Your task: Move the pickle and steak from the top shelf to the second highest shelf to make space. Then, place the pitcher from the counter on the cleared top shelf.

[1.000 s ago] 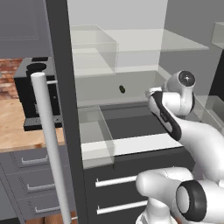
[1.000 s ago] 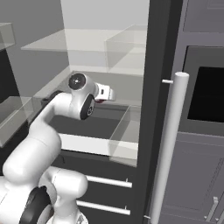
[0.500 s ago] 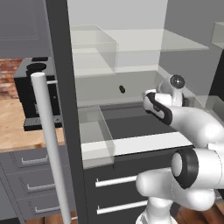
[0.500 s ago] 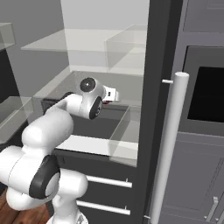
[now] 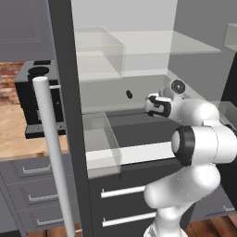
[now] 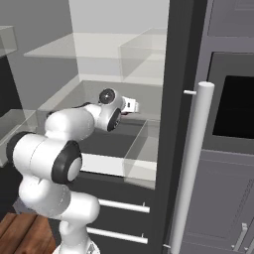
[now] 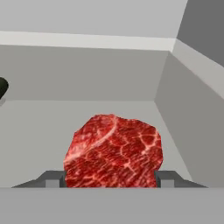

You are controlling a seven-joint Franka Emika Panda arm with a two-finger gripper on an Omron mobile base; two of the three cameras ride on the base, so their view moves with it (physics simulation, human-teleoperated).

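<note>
My gripper is shut on the steak, a marbled red lump that sits between the two finger tips. The gripper reaches into the open fridge below the top shelf, a pale glass panel with a clear bin at its left end. From the right side, the gripper shows a sliver of the red steak beneath it. The pickle, a tiny dark green oblong, lies by the back wall to the left of the gripper, apart from it. That pickle shows at the hand view's left edge. The pitcher is out of view.
The fridge's dark door frame and a pale vertical handle stand at the left. A black coffee machine sits on the tan counter. A clear bin sits at the lower shelf's side. An oven front lies to the right.
The arm has pushed deeper into the fridge, carrying the steak toward the back wall and closer to the pickle. The pickle has not moved.
</note>
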